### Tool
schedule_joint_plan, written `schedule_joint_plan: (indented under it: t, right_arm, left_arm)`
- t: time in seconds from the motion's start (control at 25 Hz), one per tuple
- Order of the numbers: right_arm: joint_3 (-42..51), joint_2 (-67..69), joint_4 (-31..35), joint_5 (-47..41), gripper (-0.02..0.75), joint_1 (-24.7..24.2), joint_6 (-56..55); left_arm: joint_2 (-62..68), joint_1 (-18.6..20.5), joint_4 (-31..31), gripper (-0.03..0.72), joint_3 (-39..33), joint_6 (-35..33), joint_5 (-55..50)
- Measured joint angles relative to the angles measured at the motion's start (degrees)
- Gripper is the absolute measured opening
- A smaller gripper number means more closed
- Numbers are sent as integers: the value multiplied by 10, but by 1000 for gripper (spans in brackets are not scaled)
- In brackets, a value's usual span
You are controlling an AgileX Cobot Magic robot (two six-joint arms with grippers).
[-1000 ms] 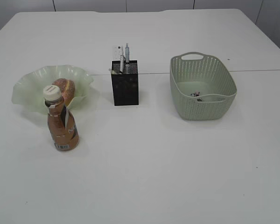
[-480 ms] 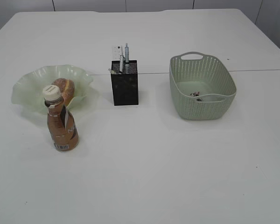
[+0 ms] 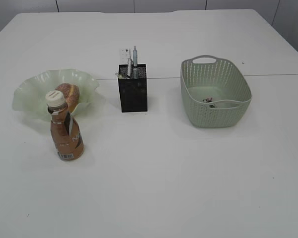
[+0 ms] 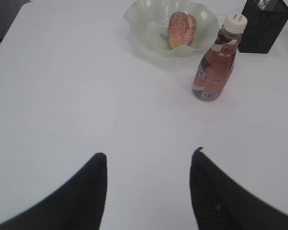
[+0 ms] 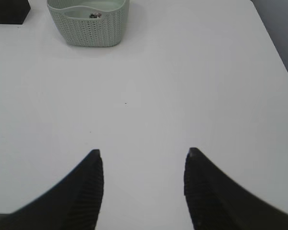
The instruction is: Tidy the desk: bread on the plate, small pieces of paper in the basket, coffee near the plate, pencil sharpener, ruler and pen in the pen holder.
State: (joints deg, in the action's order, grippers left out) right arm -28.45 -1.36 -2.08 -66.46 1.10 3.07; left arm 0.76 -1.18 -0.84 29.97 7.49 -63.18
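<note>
The bread (image 3: 68,94) lies in the wavy pale green plate (image 3: 27,94) at the left of the desk (image 3: 164,173). The coffee (image 3: 65,133) stands upright just in front of the plate. The black mesh pen holder (image 3: 133,89) holds a pen (image 3: 135,57) and a clear ruler (image 3: 125,55); a pencil sharpener cannot be made out. The basket (image 3: 216,91) has small pieces of paper (image 3: 208,100) inside. My left gripper (image 4: 149,155) is open over bare desk, short of the coffee (image 4: 216,64). My right gripper (image 5: 143,153) is open and empty, well back from the basket (image 5: 89,21).
A thin seam (image 3: 278,75) crosses the desk behind the basket. Neither arm shows in the exterior view. The desk's right edge (image 5: 278,52) runs well to the right of the right gripper.
</note>
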Motion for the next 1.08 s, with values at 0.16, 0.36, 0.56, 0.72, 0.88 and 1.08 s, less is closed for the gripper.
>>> schedule_joint_plan:
  t: [0.16,0.36,0.56,0.72,0.88,1.08]
  right_arm:
    - [0,0,2,0,399,0,0]
    - [0,0,5,0,399,0,2]
    - [0,0,6,0,399,0,2]
    - [0,0,6,0,399,0,2]
    - [0,0,6,0,399,0,2]
    - [0,0,6,0,399,0,2]
  left_arm:
    - [0,0,-1,400,0,0,0]
    - [0,0,-10,386,0,-21,0]
    - [0,0,-28,382,0,-49,0]
    - [0,0,-30,381,0,-50,0]
    - [0,0,-31,368,0,-50,0]
    - [0,0,-31,358,0,-51,0]
